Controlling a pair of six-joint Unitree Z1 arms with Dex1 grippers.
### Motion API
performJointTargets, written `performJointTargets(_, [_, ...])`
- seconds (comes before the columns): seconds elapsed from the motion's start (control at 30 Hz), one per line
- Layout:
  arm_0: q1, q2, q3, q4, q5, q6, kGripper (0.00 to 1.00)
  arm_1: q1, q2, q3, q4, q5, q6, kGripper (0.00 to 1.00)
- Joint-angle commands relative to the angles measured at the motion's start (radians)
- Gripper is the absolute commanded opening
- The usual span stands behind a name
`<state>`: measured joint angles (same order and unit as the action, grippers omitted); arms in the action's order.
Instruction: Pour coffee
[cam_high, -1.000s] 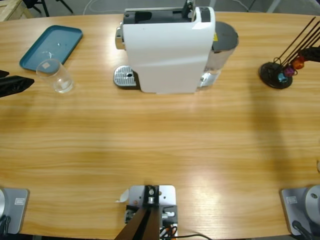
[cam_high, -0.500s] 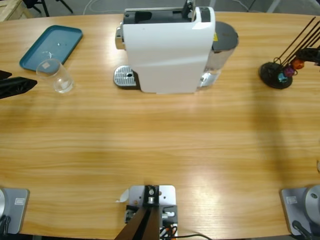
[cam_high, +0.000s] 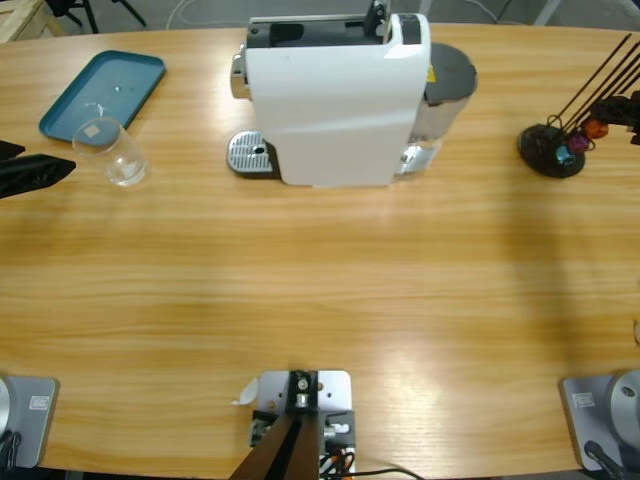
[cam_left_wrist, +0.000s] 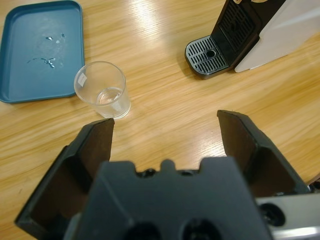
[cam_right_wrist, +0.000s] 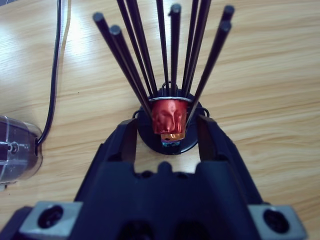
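No coffee shows in any view. A clear glass stands left of the white coffee machine and holds no dark liquid. My left gripper sits at the table's left edge, just short of the glass. In the left wrist view the left gripper is open and empty, pointing at the glass. My right gripper is at the capsule rack. In the right wrist view the right gripper is open, its jaws on either side of a red capsule held among the black rods.
A blue tray with a few water drops lies behind the glass. The machine's metal drip grate faces left, with its water tank on the right. A black cable runs beside the rack.
My left gripper has hardly moved. My right gripper has shifted slightly away from the right edge. The glass and machine have not moved.
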<state>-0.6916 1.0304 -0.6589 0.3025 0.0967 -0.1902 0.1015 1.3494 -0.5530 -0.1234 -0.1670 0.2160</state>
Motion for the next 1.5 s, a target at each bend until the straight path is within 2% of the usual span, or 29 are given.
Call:
performJointTargets(0.03, [0.007,0.029,0.038,-0.014,-0.012,0.014,0.895,-0.008,0.02,0.04,-0.01,-0.009,0.014,0.168])
performJointTargets(0.07, [0.007,0.03,0.038,-0.014,-0.012,0.015,0.895,-0.008,0.02,0.041,-0.01,-0.009,0.014,0.036])
performJointTargets(0.1, [0.007,0.03,0.038,-0.014,-0.012,0.015,0.895,-0.008,0.019,0.041,-0.01,-0.009,0.014,0.0])
performJointTargets(0.53, [0.007,0.033,0.038,-0.014,-0.012,0.015,0.895,-0.008,0.004,0.047,-0.01,-0.016,0.013,0.0])
performJointTargets(0.63, [0.007,0.034,0.038,-0.014,-0.013,0.015,0.895,-0.008,-0.041,0.046,0.0,-0.016,0.006,0.0])
performJointTargets(0.83, [0.007,0.034,0.038,-0.016,-0.014,0.015,0.908,-0.007,-0.166,-0.071,0.182,-0.024,-0.007,0.0])
performJointTargets(1.17, [0.007,0.034,0.039,-0.018,-0.015,0.015,0.913,0.04,-0.223,-0.354,0.416,-0.03,-0.029,0.0])
performJointTargets(1.27, [0.007,0.034,0.039,-0.019,-0.015,0.015,0.912,0.129,-0.224,-0.399,0.433,0.012,-0.136,0.0])
performJointTargets(1.37, [0.007,0.034,0.039,-0.022,-0.021,0.015,0.913,0.343,-0.209,-0.399,0.431,0.03,-0.459,0.0])
performJointTargets(1.43, [0.007,0.034,0.041,-0.022,-0.027,0.016,0.913,0.471,-0.206,-0.406,0.483,0.105,-0.631,0.0])
performJointTargets(1.5, [0.008,0.033,0.043,-0.024,-0.033,0.017,0.913,0.568,-0.189,-0.45,0.585,0.186,-0.724,0.0])
